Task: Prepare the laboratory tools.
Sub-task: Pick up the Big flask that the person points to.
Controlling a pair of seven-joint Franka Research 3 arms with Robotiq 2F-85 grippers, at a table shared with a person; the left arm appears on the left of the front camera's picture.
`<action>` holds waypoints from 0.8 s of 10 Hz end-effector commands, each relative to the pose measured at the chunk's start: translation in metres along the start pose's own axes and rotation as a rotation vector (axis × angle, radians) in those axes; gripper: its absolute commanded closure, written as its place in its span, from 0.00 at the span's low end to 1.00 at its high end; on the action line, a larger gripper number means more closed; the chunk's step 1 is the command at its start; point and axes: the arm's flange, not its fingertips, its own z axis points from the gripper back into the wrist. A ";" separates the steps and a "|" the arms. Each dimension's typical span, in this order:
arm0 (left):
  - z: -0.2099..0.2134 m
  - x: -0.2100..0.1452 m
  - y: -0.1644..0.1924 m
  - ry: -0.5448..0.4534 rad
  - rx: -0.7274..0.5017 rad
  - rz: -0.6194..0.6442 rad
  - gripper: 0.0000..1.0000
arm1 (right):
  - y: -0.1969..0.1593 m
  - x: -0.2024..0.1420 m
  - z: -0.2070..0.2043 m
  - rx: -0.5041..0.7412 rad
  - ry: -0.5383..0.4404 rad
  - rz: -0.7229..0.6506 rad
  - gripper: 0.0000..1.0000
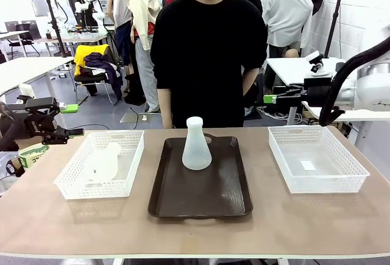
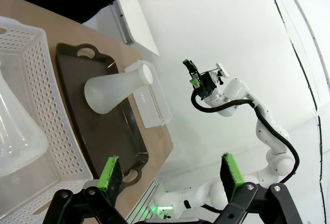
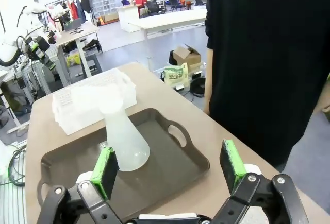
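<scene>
**Both grippers wide open and empty, flasks clear of the jaws**

The left gripper [image 2: 170, 175] has its jaws spread as far as they go, with nothing between the green pads. Straight ahead of the gap, past the pads, lie the near handle and rim of the tray [image 2: 103, 147]. The upright flask [image 2: 116, 91] stands on that tray, well ahead of the jaws and over toward the pad on the picture's left. The second flask [image 2: 13, 136] is far outside that same pad, in the left basket [image 2: 56, 131], where it appears to lie on its side. Neither flask touches the fingers. Beyond the tray sits the right basket [image 2: 152, 105].

The right gripper [image 3: 169, 167] is likewise fully spread and holds nothing. In its wrist view the upright flask stands just beyond the pad on the picture's left, base on the tray, neck up and apart from the finger. The gap itself looks onto bare tray and the table [image 3: 154, 90] edge. A person [image 3: 268, 54] in black stands past the other pad, at the table's far side.

From the front, both grippers hang off the table's two ends, well apart from the flasks. The upright flask is at the tray's far middle, between them.
</scene>
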 end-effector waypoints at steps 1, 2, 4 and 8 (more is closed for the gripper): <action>-0.001 0.000 0.000 -0.024 -0.025 -0.008 0.00 | -0.001 -0.015 -0.003 0.003 -0.026 -0.011 0.00; -0.001 0.000 0.000 -0.024 -0.025 -0.008 0.00 | -0.002 -0.019 -0.003 0.010 -0.036 -0.012 0.00; -0.001 0.000 0.000 -0.024 -0.025 -0.008 0.00 | -0.007 -0.026 -0.004 0.018 -0.043 -0.029 0.00; -0.001 0.000 0.000 -0.024 -0.025 -0.008 0.00 | -0.005 -0.024 -0.003 0.029 -0.004 -0.042 0.00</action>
